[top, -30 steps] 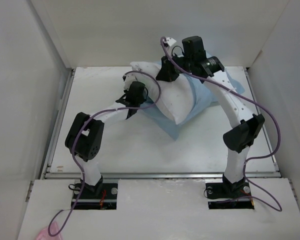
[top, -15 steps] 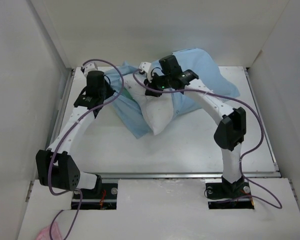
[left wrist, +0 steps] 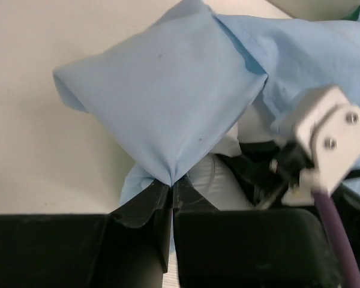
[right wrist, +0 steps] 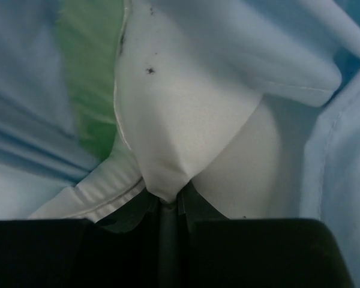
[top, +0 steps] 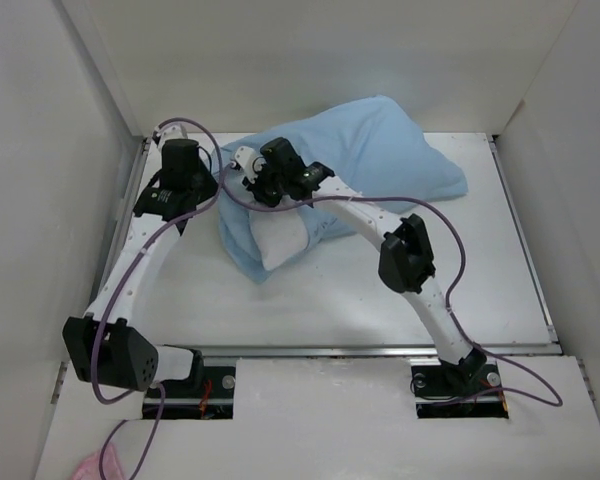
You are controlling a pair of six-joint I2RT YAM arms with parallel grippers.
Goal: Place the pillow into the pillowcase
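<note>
Biggest thing on the desk [top: 380, 300] is the pillowcase [top: 380, 150]. It's puffed up and lies on a diagonal, long axis running from the far right, where the closed end tapers off, down to the near left, where the mouth is. Most of the pillow [top: 275, 240] looks to be inside already. Only a white end pokes out of the mouth, pointing near-left along that same axis.

Both arms meet right at that mouth. The left arm [top: 130, 270] comes in from the left side, and the left jaws are clamped tight on a pinch of blue fabric at the case's edge, clear in the left wrist view. The right arm [top: 420, 280] reaches across from the right, and the right jaws are closed on a fold of the white pillow cover. A sliver of the case's green inner face [right wrist: 90, 78] sits just beside it.

My guess is the next move runs along that diagonal: either the hem gets dragged near-left over the exposed end, or the pillow gets shoved far-right. The right jaws are the ones already on the pillow.
</note>
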